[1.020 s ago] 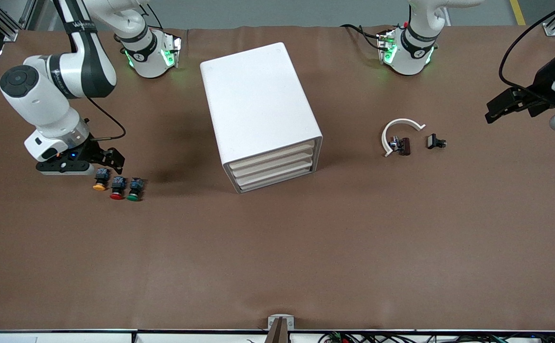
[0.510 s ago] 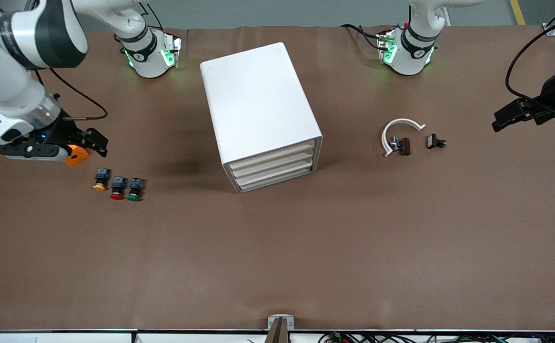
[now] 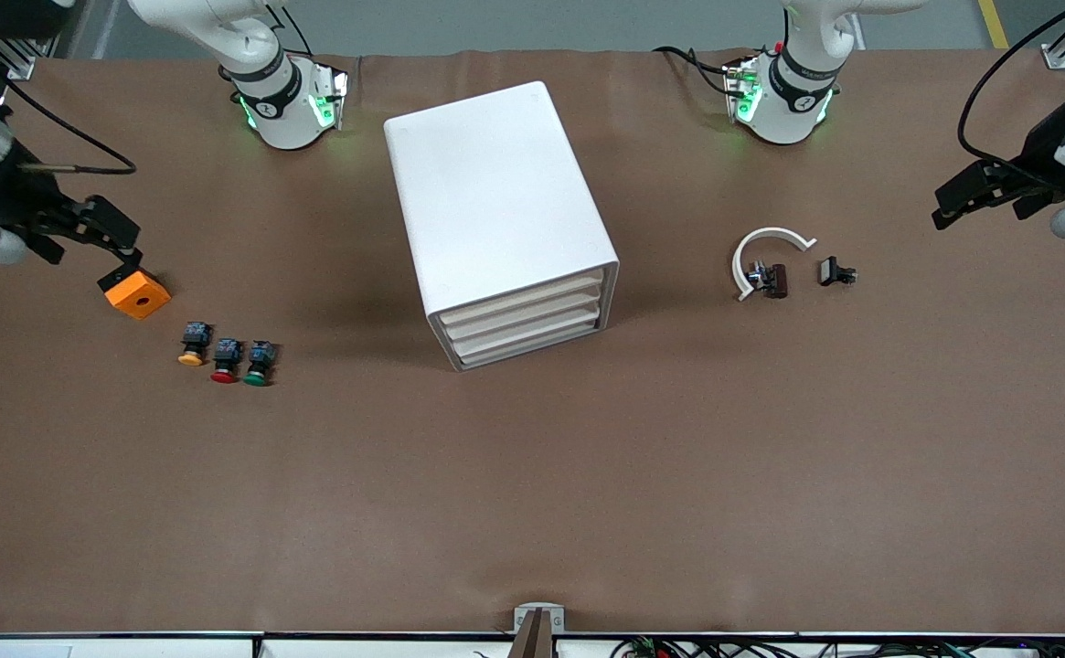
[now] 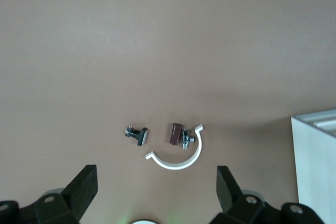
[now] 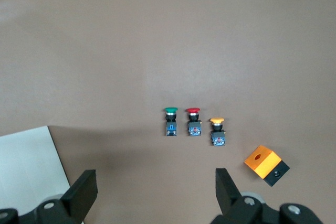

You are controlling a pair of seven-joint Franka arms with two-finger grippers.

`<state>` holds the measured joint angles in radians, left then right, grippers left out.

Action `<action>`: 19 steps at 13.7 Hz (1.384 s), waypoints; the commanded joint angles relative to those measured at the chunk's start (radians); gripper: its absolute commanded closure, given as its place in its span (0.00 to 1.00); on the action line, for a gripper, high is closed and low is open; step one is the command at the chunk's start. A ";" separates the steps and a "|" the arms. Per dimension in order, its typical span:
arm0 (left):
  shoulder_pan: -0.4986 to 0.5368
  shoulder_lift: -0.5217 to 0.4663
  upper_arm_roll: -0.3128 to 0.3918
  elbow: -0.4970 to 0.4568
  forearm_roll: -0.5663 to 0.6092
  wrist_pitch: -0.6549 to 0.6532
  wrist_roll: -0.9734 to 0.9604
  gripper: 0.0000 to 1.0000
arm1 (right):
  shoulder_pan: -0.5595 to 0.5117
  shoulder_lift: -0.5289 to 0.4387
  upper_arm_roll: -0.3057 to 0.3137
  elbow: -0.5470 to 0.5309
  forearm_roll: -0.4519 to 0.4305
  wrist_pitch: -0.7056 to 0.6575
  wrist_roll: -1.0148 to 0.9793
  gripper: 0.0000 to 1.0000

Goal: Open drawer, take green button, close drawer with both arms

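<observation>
The white cabinet [image 3: 495, 210] stands mid-table, and its bottom drawer [image 3: 532, 341] is shut flush like the two fronts above it. The green button [image 3: 258, 363] lies on the table toward the right arm's end, beside a red button [image 3: 225, 361] and a yellow button [image 3: 192, 344]. It also shows in the right wrist view [image 5: 170, 121]. My right gripper [image 3: 119, 245] is open and empty, up over the table's edge beside the orange block [image 3: 136, 295]. My left gripper [image 3: 962, 206] is open and empty, up over the left arm's end of the table.
A white C-shaped ring [image 3: 765, 249] with a small brown part [image 3: 777, 280] and a black part [image 3: 836, 271] lies toward the left arm's end; the ring also shows in the left wrist view [image 4: 176, 161]. The two arm bases stand along the table's edge farthest from the front camera.
My right arm has risen and drawn away from the three buttons toward the table's end, uncovering the orange block. My left gripper has shifted only slightly.
</observation>
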<state>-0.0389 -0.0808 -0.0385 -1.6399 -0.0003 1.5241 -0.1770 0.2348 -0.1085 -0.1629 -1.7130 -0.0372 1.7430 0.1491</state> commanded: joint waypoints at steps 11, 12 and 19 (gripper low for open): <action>0.013 -0.062 -0.029 -0.020 0.000 -0.035 0.060 0.00 | -0.328 0.135 0.275 0.271 0.017 -0.138 -0.005 0.00; 0.013 -0.059 -0.029 -0.018 0.000 -0.035 0.060 0.00 | -0.327 0.132 0.269 0.259 0.017 -0.145 -0.025 0.00; 0.011 -0.042 -0.032 0.000 0.037 -0.036 0.045 0.00 | -0.236 0.050 0.151 0.150 0.033 -0.091 -0.040 0.00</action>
<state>-0.0295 -0.1212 -0.0690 -1.6479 0.0193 1.4930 -0.1371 -0.0391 -0.0207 0.0315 -1.5244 -0.0167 1.6417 0.1224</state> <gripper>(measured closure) 0.000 0.000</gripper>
